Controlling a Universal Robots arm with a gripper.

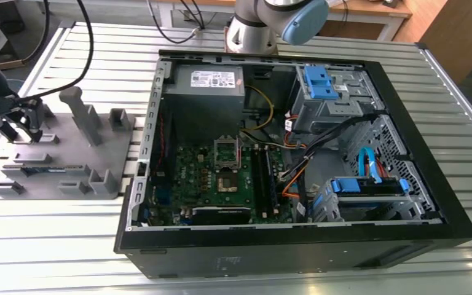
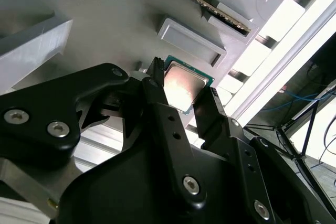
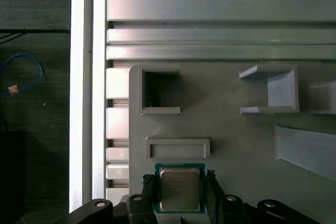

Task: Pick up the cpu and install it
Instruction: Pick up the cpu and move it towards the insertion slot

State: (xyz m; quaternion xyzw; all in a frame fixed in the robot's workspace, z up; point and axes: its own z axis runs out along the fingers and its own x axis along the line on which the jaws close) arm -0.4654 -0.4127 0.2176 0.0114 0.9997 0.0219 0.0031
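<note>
The gripper [image 3: 179, 181] is closed on the cpu [image 3: 179, 191]. In both wrist views its two black fingers [image 3: 148, 188] press against opposite edges of the chip, whose silvery top faces up. The cpu sits at the grey holder tray [image 3: 236, 140], just beside a shallow rectangular frame [image 3: 177, 148] and near the tray's edge. I cannot tell whether the chip rests on the tray or is raised off it. Nearby on the tray are a square pocket [image 3: 160, 92] and an open-sided bracket [image 3: 270, 90].

In the exterior view the tray [image 1: 117, 150] lies on the slatted aluminium bench [image 1: 96, 49] near the edge at the exterior view's left, beside the open computer case [image 1: 432, 203]. A green memory stick [image 1: 35, 170] stands in one of the tray's slots.

The case holds a green motherboard [image 1: 195, 178] on its floor and a grey power supply [image 1: 211, 83] in its far corner. Drive cages with blue latches [image 1: 326, 86] line the side toward the exterior view's right.
</note>
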